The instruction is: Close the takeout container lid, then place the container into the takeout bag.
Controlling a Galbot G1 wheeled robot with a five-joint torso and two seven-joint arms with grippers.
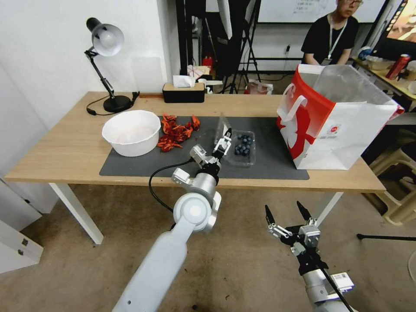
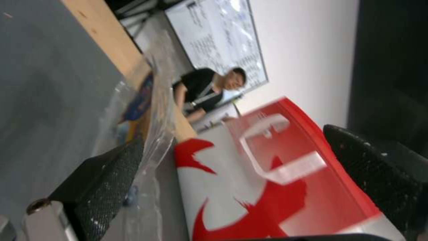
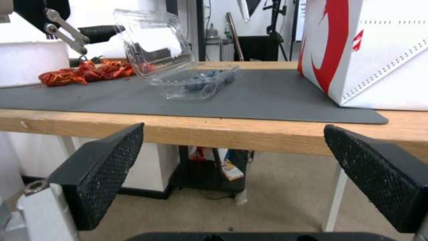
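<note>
Takeout container (image 1: 243, 148) sits open on our grey mat (image 1: 268, 162), toward the mat's right half, w/ the mat's front edge close by and the bench (image 1: 65, 151) front edge just beyond. Dark blueberries (image 1: 243, 145) lie in the flat half. Lid (image 1: 222, 129) — the other clear half — stands raised at a steep angle on the container's left side; in our right wrist view it tilts up over the berry half (image 3: 203, 82), not yet shut.

Our left gripper (image 1: 224, 143) is at the lid: fingers spread apart, one textured pad (image 2: 109, 180) pressed against the clear plastic, the other finger (image 2: 379, 180) well off it — so nothing is clamped, it's just touching the lid.

Takeout bag (image 1: 336, 117) stands upright at the mat's right end, near the bench's right edge, mouth open, silvery lining showing, white handle (image 1: 292, 106) facing the container. Bag and container are apart, bare mat between.

Our right gripper (image 1: 287, 214) hangs below the bench's front edge, over the floor, fingers (image 3: 100, 170) wide apart and holding nothing.

Left of the container on the mat: a pile of red crayfish (image 1: 175, 132), then a white bowl (image 1: 131, 132) at the mat's left end. Desk lamp (image 1: 106, 65) at the back-left corner, tissue box (image 1: 183, 90) along the back edge.
</note>
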